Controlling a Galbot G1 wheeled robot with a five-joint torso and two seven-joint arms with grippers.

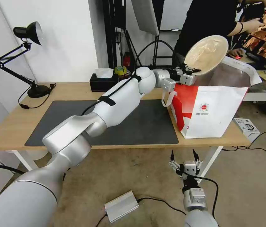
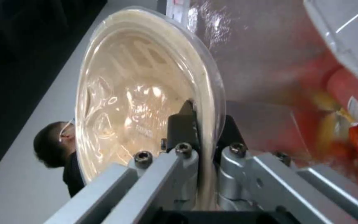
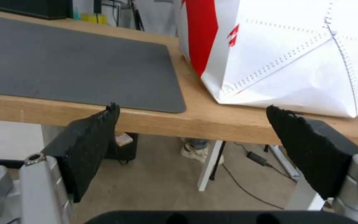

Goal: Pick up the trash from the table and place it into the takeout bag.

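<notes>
**Beige bowl held by its rim above the takeout bag**

The left end effector (image 1: 188, 73) pinches the soiled beige shallow bowl (image 1: 206, 54) at its rim, one finger inside the dish and one behind it. The bowl is tipped almost on edge over the open mouth of the takeout bag (image 1: 211, 110), which stands on the tabletop (image 1: 76, 91) just beside the dark grey mat (image 1: 139, 123). The left wrist view shows the thin lip of the bowl (image 2: 146, 93) clamped between the fingers, with the foil lining of the bag (image 2: 270, 62) right behind it and red and orange shapes lower down in the bag, too blurred to identify.

The bowl looks like a light, thin-walled disposable: easy to lift, but likely to flex or slip if squeezed anywhere other than the stiffer rolled rim. Its glossy, greasy-looking inside suggests a slippery surface, so the rim pinch seems the sound hold. Tilted as it is, any residue could run toward the lower edge.

The right end effector (image 1: 184, 160) hangs idle below the tabletop's front edge, its fingers (image 3: 92, 140) spread wide and holding nothing.
</notes>
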